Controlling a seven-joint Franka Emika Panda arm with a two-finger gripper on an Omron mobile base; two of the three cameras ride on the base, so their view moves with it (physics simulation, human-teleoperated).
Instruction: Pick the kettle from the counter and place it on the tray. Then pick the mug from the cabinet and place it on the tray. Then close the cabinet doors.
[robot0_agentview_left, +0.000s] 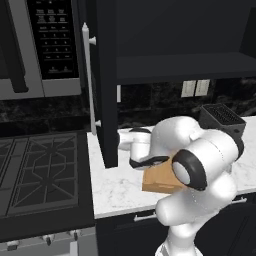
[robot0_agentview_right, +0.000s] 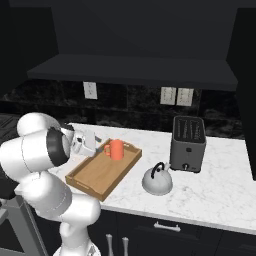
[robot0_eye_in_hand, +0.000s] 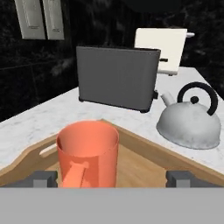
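Mug (robot0_eye_in_hand: 88, 151) — smooth orange-red cylinder, on wooden tray (robot0_agentview_right: 104, 172), seemingly upright

The orange mug (robot0_eye_in_hand: 89, 153) stands upright inside the wooden tray (robot0_eye_in_hand: 175, 154), between the gripper's (robot0_eye_in_hand: 112, 178) spread fingertips (robot0_eye_in_hand: 43, 178). At two o'clock, the grey kettle (robot0_eye_in_hand: 189, 123) sits on the counter (robot0_eye_in_hand: 35, 122); the toaster (robot0_eye_in_hand: 117, 78) stands at twelve.

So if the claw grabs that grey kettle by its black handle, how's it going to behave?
The kettle looks rigid metal, so it probably won't flex. Its squat, wide dome on the counter suggests it resists tipping. Held by the thin arched handle, it may swing, and the smooth finish could be slippery.
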